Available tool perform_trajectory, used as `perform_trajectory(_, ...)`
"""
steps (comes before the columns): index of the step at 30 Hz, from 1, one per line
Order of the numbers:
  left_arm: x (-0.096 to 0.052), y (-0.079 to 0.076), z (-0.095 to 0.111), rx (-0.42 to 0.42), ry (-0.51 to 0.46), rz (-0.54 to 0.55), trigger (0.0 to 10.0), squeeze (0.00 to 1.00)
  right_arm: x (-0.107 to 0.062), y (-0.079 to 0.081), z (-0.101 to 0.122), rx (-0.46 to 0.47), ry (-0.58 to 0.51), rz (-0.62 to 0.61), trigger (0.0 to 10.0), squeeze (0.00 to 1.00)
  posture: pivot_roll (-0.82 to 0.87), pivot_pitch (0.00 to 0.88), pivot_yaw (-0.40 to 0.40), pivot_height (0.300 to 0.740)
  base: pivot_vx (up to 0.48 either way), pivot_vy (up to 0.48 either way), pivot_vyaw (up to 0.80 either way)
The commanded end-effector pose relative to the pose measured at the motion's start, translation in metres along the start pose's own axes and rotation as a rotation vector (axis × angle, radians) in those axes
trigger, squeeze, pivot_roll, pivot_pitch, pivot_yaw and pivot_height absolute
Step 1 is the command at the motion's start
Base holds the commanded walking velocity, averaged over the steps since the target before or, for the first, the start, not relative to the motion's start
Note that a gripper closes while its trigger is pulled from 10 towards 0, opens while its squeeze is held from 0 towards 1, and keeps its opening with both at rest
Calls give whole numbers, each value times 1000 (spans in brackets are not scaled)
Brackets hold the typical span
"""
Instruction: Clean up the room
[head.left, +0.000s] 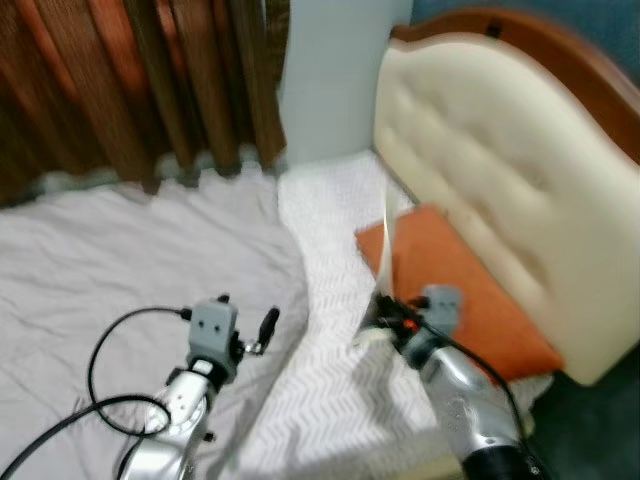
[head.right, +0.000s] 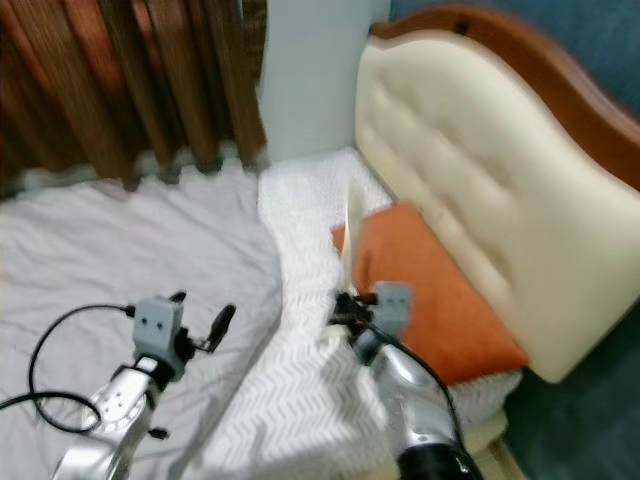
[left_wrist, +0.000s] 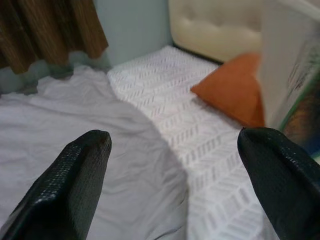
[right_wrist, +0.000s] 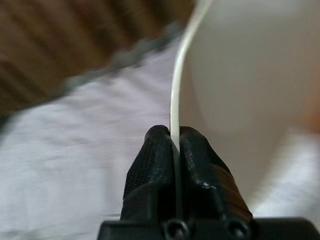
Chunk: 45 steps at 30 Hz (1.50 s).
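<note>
While pinched edge-on between the right gripper's (right_wrist: 175, 142) closed fingers, stands upright: a thin cream booklet (head.right: 352, 232), just beside the orange pillow (head.right: 425, 290). Spread wide and empty above the grey blanket (head.left: 130, 260): the left gripper (left_wrist: 175, 165).

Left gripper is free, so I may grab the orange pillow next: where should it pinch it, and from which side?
Take the pillow at its near corner, which points toward the open left gripper. Come in low from the robot's left; the headboard blocks the far edge, and the right gripper holds a booklet at the near left side.
</note>
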<state>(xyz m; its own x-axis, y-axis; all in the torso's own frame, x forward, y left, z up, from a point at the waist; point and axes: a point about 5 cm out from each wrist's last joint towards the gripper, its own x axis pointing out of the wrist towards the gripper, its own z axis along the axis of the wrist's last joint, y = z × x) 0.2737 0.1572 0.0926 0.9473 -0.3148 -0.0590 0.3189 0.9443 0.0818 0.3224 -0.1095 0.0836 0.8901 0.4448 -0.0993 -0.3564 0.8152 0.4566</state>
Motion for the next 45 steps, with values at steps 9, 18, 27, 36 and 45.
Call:
perform_trajectory(9, -37, 13, 53, 71, 20, -149, 10000, 0, 23, 10, -19, 482, 50, 36, 0, 0, 251, 429, 236, 740, 0, 0, 0)
perform_trajectory(18, -68, 12, 55, 63, 138, -177, 10000, 0, -10, -53, -42, 280, 122, -304, 0, 0, 281, 466, 267, 740, 0, 0, 0)
perform_trajectory(27, -69, 5, 57, 35, 155, -195, 10000, 0, -25, -90, -9, -31, 93, -457, 0, 0, 249, 458, 258, 740, 0, 0, 0)
perform_trajectory(36, -68, 1, 56, 11, 169, -204, 10000, 0, -38, -113, 15, -144, 73, -556, 0, 0, 230, 453, 250, 740, 0, 0, 0)
perform_trajectory(45, -66, -2, 55, -3, 170, -202, 10000, 0, -45, -125, 31, -294, 136, -576, 0, 0, 221, 454, 240, 740, 0, 0, 0)
